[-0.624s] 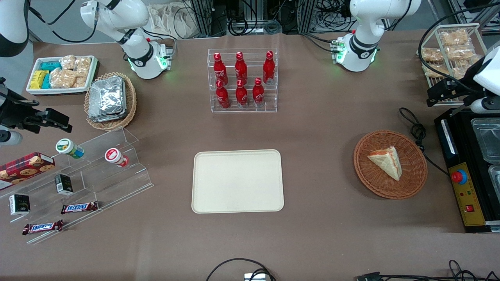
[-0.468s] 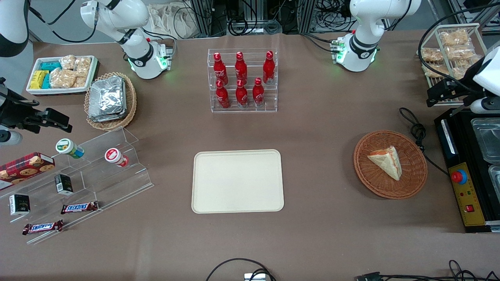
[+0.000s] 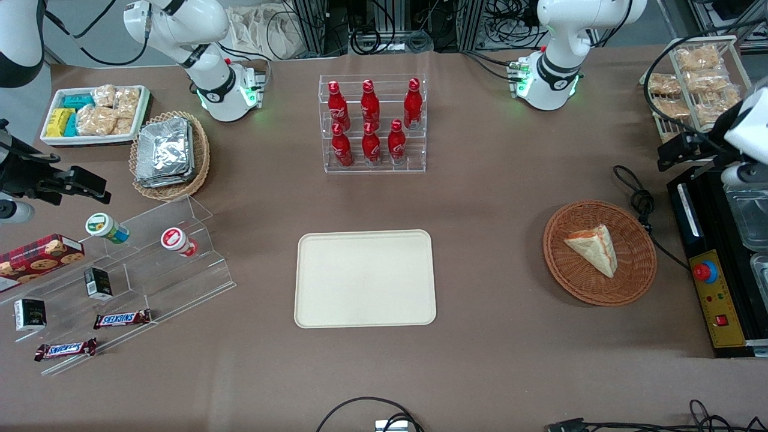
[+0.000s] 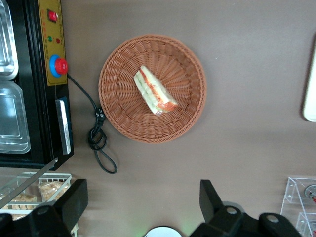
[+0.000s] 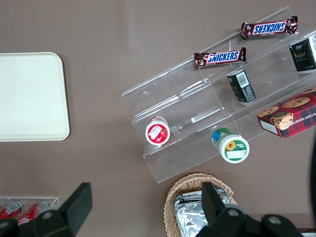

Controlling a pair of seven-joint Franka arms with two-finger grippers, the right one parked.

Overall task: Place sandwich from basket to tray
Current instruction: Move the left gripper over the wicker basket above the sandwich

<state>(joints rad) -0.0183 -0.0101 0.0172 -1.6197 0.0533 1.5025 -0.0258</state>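
Note:
The sandwich (image 3: pixel 593 249), a wrapped wedge with orange and green filling on its edge, lies in the round reddish-brown basket (image 3: pixel 600 297) toward the working arm's end of the table. Both also show in the left wrist view, sandwich (image 4: pixel 154 91) and basket (image 4: pixel 123 113). The cream tray (image 3: pixel 365 278) lies flat mid-table with nothing on it; its edge shows in the left wrist view (image 4: pixel 311 84). My left gripper (image 3: pixel 669 153) hangs high, farther from the front camera than the basket and apart from it. In its wrist view the gripper (image 4: pixel 143 202) is open and holds nothing.
A black machine with a red button (image 3: pixel 705 272) and a coiled black cable (image 3: pixel 639 198) lie beside the basket. A wire rack of snack packets (image 3: pixel 690 78) stands near the gripper. A clear rack of red bottles (image 3: pixel 372 123) stands farther from the camera than the tray.
My left arm's wrist has shifted slightly toward the front camera, showing more of the wire rack. The sandwich, basket and tray have not moved.

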